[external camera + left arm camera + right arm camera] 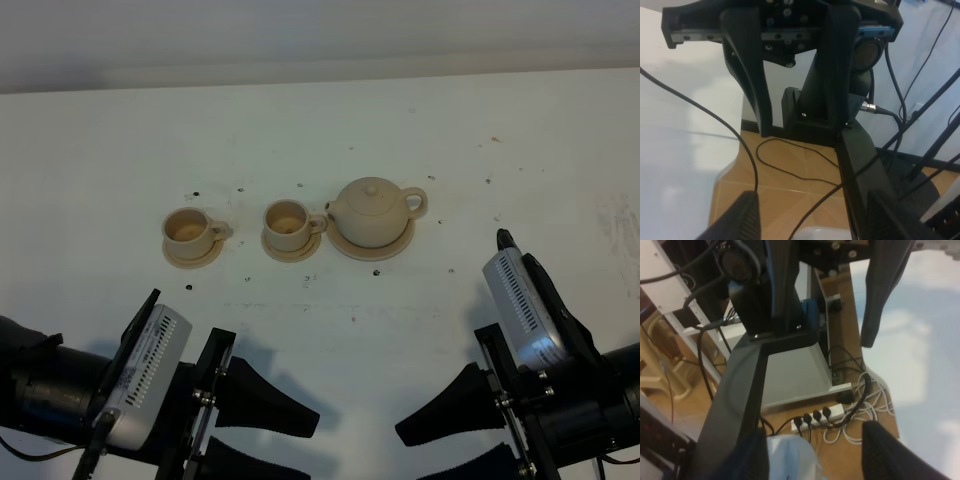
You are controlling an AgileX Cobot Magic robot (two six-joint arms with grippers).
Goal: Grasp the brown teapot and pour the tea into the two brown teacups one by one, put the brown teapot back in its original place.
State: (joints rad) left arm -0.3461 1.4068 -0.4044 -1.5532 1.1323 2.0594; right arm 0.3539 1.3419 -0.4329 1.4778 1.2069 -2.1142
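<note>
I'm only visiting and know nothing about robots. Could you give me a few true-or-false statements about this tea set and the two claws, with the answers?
1. The brown teapot sits on its wide saucer. True.
2. The teapot stands between the two cups. False: in the high view it is at the right end of the row, with the left teacup and the middle teacup both to its left.
3. The left gripper and the right gripper are both open and hold nothing. True.
4. One cup lies tipped on its side. False: both cups stand upright.
</note>
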